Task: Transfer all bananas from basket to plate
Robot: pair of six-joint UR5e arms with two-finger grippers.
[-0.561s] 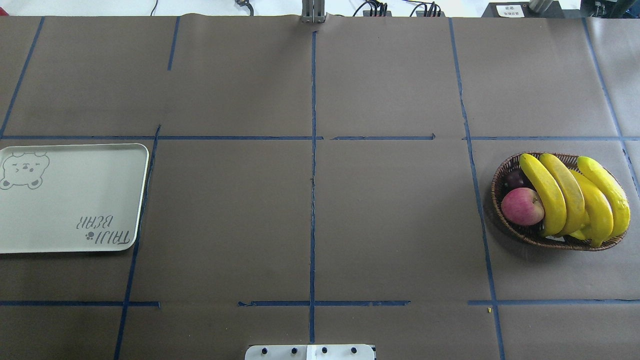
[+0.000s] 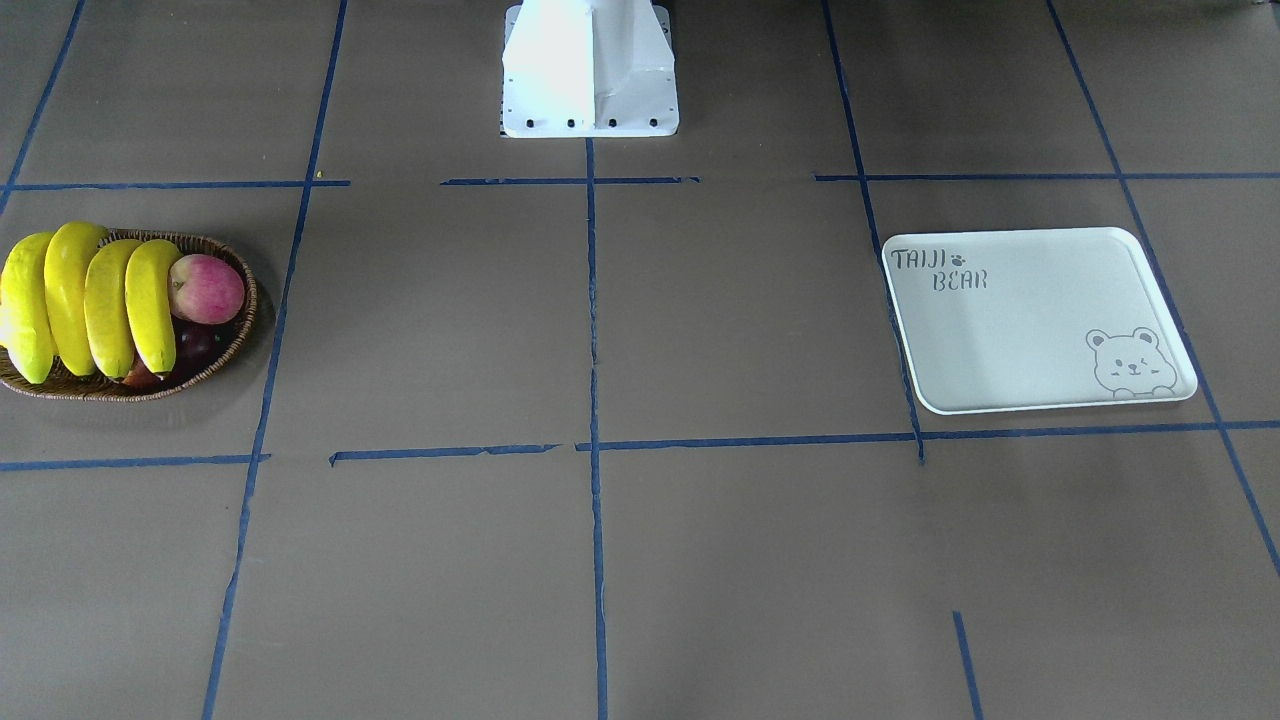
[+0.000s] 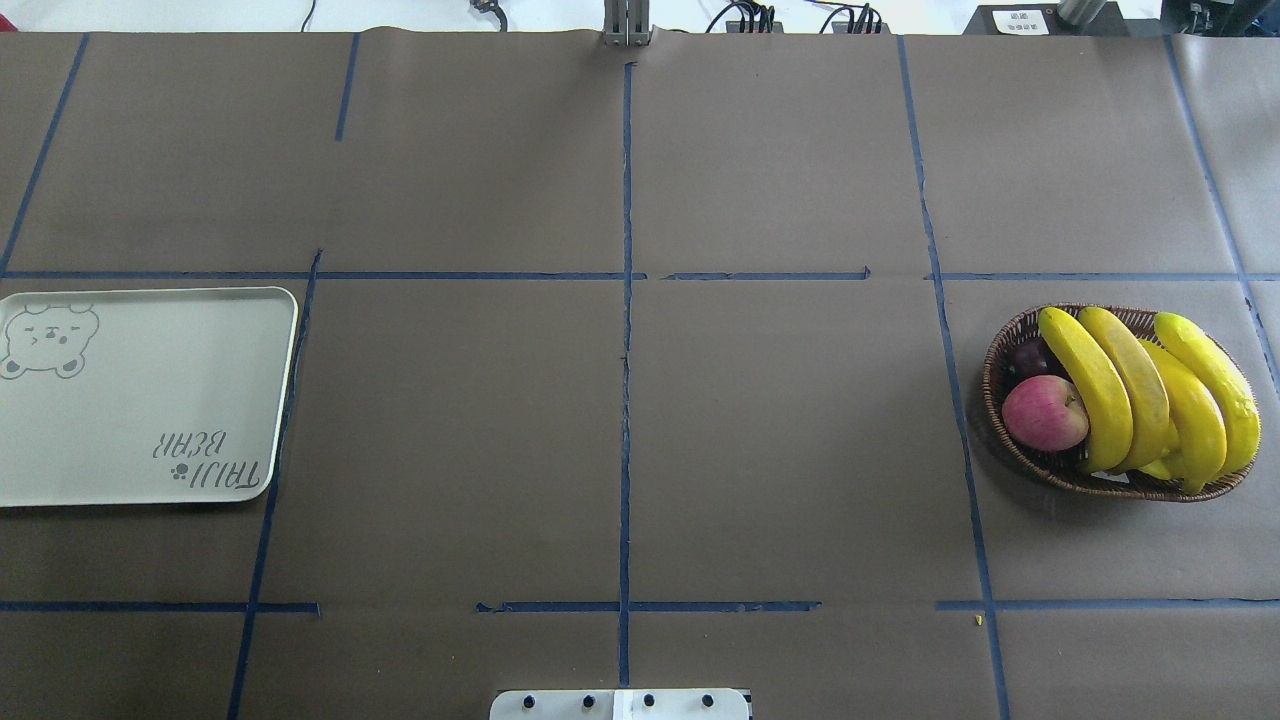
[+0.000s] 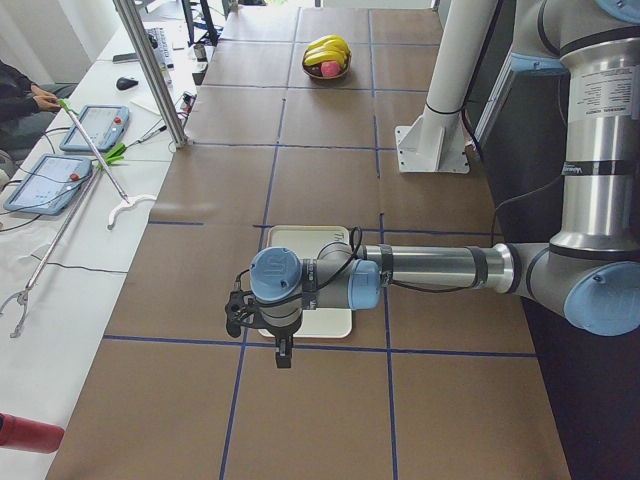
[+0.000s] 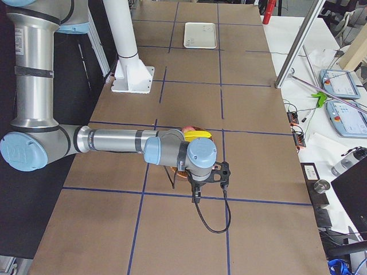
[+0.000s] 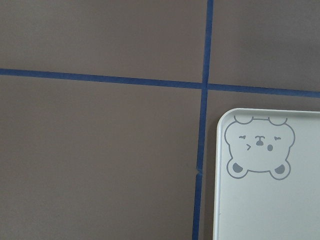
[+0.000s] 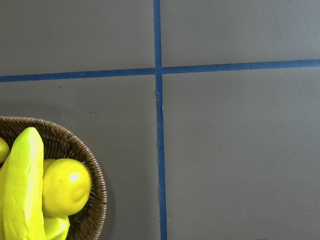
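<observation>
So, going left to right in the overhead view: one white plate point(image 3: 140, 400) lies flat at the far left edge of the brown table point(image 3: 780, 440). It has a bear drawing in one corner and "TAIJI BEAR" lettering in the opposite one. The left gripper point(image 4: 284, 352) hangs over the table near the plate, pointing straight down. It only shows in the side view, so I can't tell how far apart its fingers are, but there's nothing in them. Its wrist camera looks down on the plate's bear corner.

Blue tape lines point(image 3: 626, 400) split the table into squares.

Over on the right sits one brown wicker basket point(image 3: 988, 385) with all four bananas point(image 3: 1095, 385) in it. They lie side by side, filling its right half and poking over the rim. One red apple point(image 3: 1045, 412) is on their left, touching the nearest banana, with one dark purple fruit point(image 3: 1030, 355) just behind it. A squat yellow fruit point(image 7: 65, 186) is tucked under the bananas. The right gripper point(image 5: 196, 193) hangs near the basket, also pointing down. Same deal there: side view only, so I can't tell its opening, but it's empty.
</observation>
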